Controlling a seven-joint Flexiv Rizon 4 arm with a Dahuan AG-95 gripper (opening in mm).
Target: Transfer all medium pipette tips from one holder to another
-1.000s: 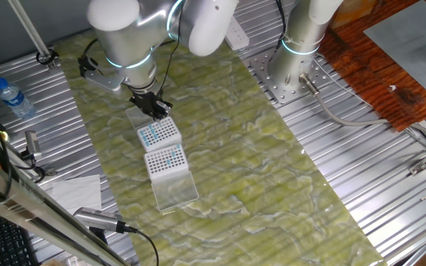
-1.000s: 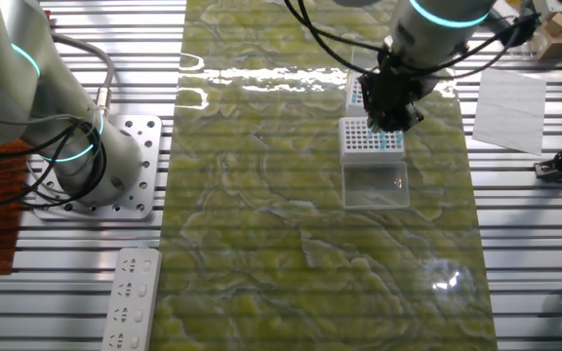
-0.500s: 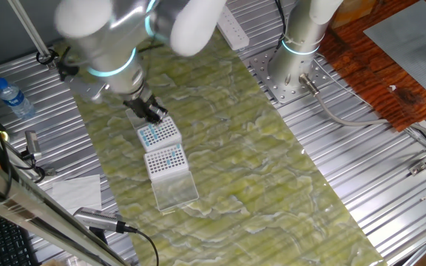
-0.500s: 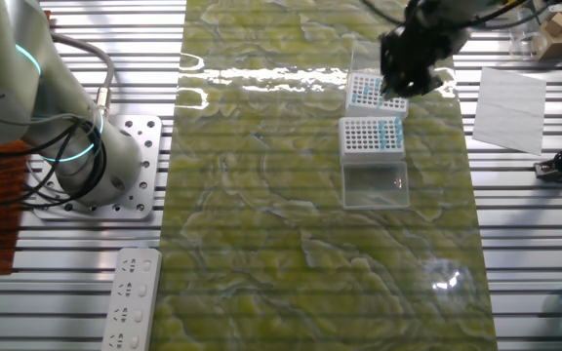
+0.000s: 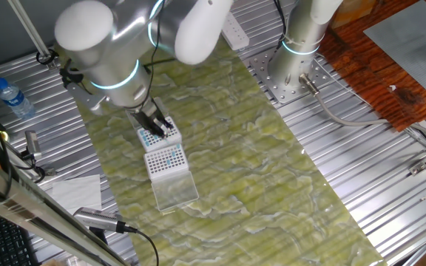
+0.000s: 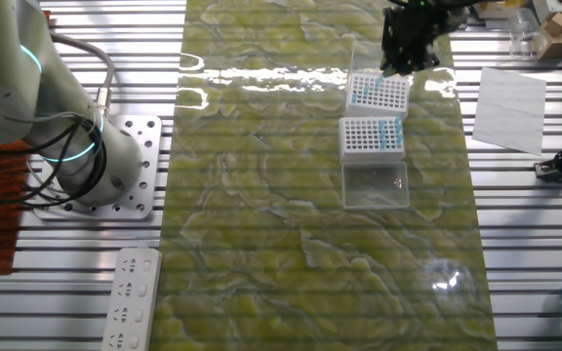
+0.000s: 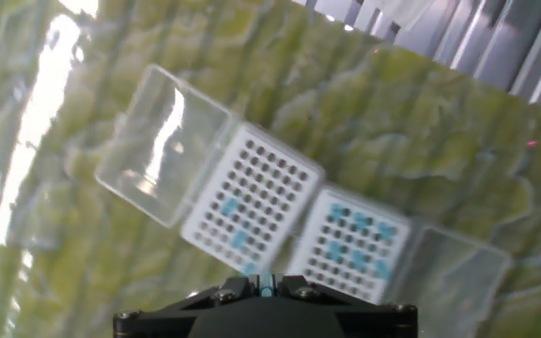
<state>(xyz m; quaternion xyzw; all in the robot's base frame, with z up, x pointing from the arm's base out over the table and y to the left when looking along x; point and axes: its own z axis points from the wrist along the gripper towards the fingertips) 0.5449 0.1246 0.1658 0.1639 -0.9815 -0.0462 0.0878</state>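
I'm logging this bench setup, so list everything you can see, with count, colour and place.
Tip racks: two, white, side by side mid-mat, clear lids open.
Medium pipette tips: scattered in both racks, light-blue tops.
Mat: one, green-yellow, over the table.
Water bottle: one, clear, blue cap, table edge.
Paper sheet: one, white, beside the mat.
Power strip: one, white, near the second arm.
Second arm: one, silver, idle.
Gripper: black, above the racks, shut on one blue-topped tip.
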